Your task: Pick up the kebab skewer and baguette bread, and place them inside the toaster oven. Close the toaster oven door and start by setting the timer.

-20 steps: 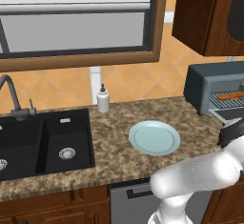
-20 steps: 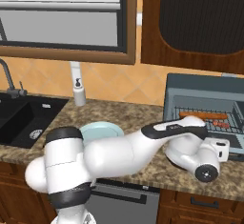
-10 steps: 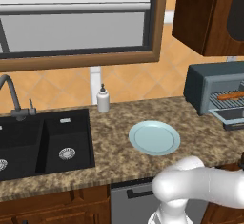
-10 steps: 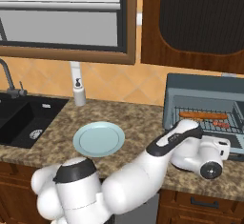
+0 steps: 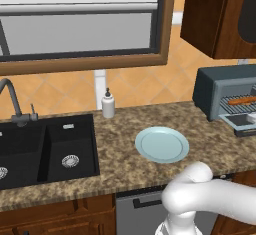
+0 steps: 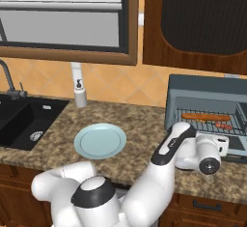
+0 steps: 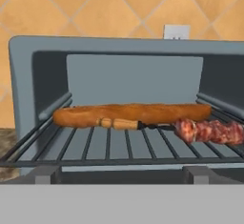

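Right in front of the toaster oven [image 6: 207,106] hangs the hand, fingers spread wide with nothing between them; the finger tips themselves cannot be made out in the hand view. Straight ahead of the hand, the baguette bread [image 7: 131,114] lies lengthwise on the wire rack [image 7: 114,144], and the kebab skewer [image 7: 190,128] lies just nearer, its wooden handle touching the loaf and its meat chunks out to the right. Both are inside the oven. The toaster oven door [image 6: 230,146] is dropped open, lying flat toward the near edge of the table [image 6: 144,134].

Against half a second ago, the arm has swung: its elbow sits lower in the right base view and the hand has come up closer to the oven mouth, while in the left base view the white arm now bulges up at lower right. Bread and skewer have not moved, nor has the plate.

No writing or brand can be read anywhere.

Further out, a pale blue plate [image 5: 162,144] sits alone mid-table, well apart from the oven, with bare stone all round it. Left of that is the black sink [image 5: 45,149], a soap bottle [image 5: 108,104] at the far wall behind it. Dark cabinets [image 6: 198,18] hang above the oven, leaving open room over its top.
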### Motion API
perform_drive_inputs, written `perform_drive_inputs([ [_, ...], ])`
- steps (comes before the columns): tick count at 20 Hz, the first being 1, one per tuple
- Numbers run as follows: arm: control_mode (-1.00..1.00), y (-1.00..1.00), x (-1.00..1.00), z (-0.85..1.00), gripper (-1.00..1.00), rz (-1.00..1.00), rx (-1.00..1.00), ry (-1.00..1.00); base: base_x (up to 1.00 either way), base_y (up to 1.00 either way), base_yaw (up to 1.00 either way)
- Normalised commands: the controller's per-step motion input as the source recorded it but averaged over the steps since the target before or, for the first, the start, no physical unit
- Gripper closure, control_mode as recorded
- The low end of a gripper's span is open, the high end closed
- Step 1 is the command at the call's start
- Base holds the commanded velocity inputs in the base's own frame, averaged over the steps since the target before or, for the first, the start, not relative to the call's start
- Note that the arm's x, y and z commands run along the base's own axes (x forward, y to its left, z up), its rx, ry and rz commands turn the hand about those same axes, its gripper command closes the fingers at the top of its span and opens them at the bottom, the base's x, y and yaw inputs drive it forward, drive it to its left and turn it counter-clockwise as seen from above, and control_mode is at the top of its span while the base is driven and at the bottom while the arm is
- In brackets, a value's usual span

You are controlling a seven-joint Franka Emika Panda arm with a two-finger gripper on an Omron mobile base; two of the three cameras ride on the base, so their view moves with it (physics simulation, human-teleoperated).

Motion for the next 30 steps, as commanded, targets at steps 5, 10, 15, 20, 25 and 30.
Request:
perform_drive_inputs([
  [5, -1.0, 0.0, 0.16, -0.15, -1.0, 0.0, 0.0, 0.0, 0.0, 0.0, 0.0],
  [10, -1.0, 0.0, 0.08, -0.04, -1.0, 0.0, 0.0, 0.0, 0.0, 0.0, 0.0],
  [15, -1.0, 0.0, 0.24, 0.0, -1.0, 0.0, 0.0, 0.0, 0.0, 0.0, 0.0],
  [20, -1.0, 0.0, 0.17, -0.03, -1.0, 0.0, 0.0, 0.0, 0.0, 0.0, 0.0],
  [25, -1.0, 0.0, 0.06, -0.16, -1.0, 0.0, 0.0, 0.0, 0.0, 0.0, 0.0],
  [30, -1.0, 0.0, 0.06, -0.03, -1.0, 0.0, 0.0, 0.0, 0.0, 0.0, 0.0],
])
